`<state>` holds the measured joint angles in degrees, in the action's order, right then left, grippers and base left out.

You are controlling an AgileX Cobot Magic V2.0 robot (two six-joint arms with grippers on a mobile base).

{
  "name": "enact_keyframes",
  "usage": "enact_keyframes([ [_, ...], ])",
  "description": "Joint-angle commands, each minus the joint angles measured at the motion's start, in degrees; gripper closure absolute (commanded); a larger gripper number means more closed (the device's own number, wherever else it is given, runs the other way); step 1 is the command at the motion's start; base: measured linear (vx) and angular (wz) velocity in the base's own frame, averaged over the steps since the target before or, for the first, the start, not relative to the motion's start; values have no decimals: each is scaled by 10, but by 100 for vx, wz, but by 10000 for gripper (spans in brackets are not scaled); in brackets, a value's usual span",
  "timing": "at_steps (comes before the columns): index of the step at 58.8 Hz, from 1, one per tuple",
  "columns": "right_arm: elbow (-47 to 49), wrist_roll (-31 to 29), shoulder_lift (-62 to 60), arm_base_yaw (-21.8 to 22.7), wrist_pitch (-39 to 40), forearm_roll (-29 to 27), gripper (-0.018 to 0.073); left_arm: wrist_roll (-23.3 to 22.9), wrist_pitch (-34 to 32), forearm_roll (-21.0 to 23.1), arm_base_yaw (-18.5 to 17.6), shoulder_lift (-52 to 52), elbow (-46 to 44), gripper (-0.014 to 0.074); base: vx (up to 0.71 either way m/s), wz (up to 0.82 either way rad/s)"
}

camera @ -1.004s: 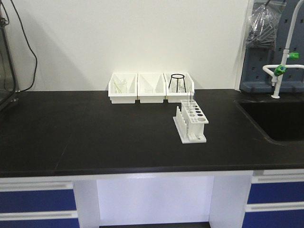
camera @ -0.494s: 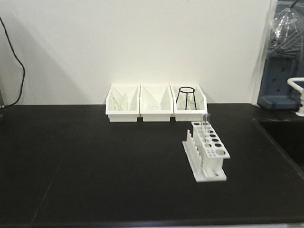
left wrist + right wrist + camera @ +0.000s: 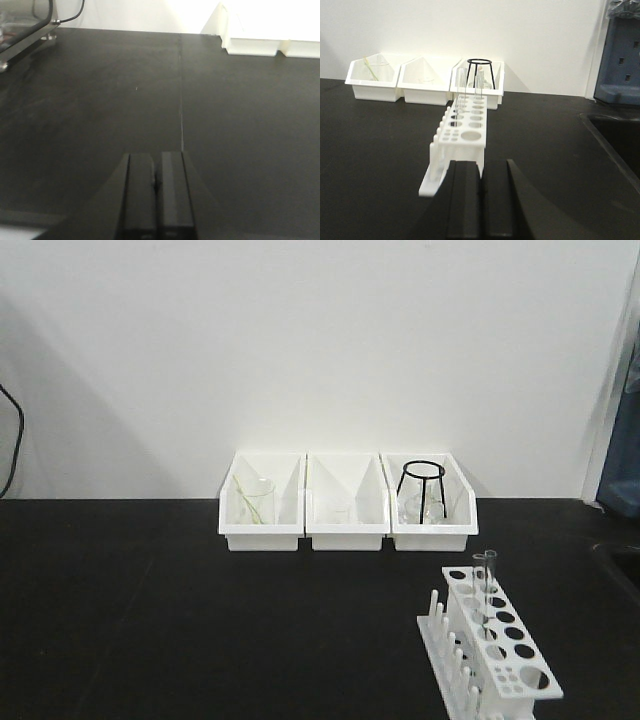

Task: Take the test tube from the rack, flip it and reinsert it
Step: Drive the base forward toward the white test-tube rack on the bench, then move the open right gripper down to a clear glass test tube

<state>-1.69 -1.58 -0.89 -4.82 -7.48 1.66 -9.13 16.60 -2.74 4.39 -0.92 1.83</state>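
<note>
Test tube: glass, light, slick, fragile.
Grip: we judge just under its rim, above the rack.
Left tool: pressed together.
Right tool: pressed together.

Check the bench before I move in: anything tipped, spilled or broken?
Nothing stands out. The rack sits flat on the counter, the test tube stands upright in it, and the three bins sit in a straight row. No spill or breakage shows.

White rack, clear test tube, black bench, white bins, white wall.
</note>
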Motion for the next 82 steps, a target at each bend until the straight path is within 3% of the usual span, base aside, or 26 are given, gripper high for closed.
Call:
enact_keyframes([
  [1,-1,-1,-3,2,51,3,569,0,-50,2,-4,-6,0,603,37,3],
  [71,-1,-1,-3,2,52,3,569,0,-50,2,-4,-6,0,603,14,-1],
  [82,-1,-1,-3,2,129,4,568,0,-50,2,-4,-6,0,603,0,0],
])
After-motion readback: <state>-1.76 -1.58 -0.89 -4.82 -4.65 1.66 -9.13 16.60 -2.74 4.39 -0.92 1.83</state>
